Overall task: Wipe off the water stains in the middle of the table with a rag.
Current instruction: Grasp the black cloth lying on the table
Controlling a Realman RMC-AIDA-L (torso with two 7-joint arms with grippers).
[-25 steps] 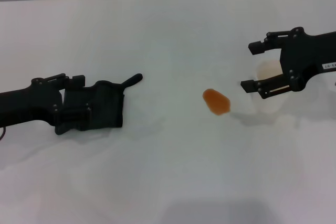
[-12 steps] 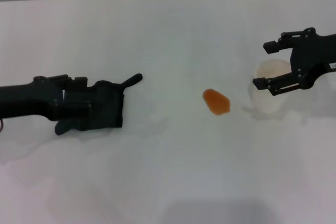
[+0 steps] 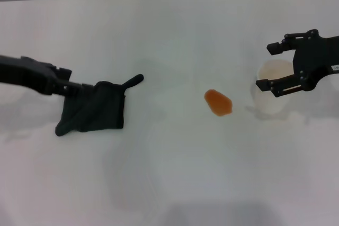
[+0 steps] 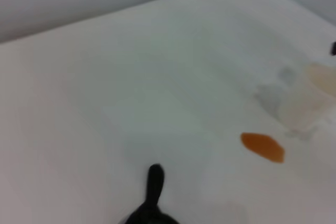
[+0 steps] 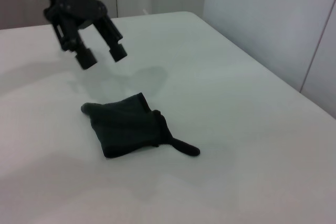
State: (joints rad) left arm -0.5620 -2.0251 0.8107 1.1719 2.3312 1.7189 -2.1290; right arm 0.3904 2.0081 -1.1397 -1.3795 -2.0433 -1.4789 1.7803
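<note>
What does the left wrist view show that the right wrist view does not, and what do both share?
Only the left wrist view shows the small orange-amber translucent liquid blot and the translucent whitish cup beyond it. Only the right wrist view shows the whole wrinkled black cloth rag and the left claw open above it, not touching. Both show the rag's thin tail-like strip and the plain white table.

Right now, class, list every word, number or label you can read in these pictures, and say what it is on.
Right gripper: a small white label at its outer edge carries dark print, too small to read.
Left gripper, rag, cup, table: no text visible.
</note>
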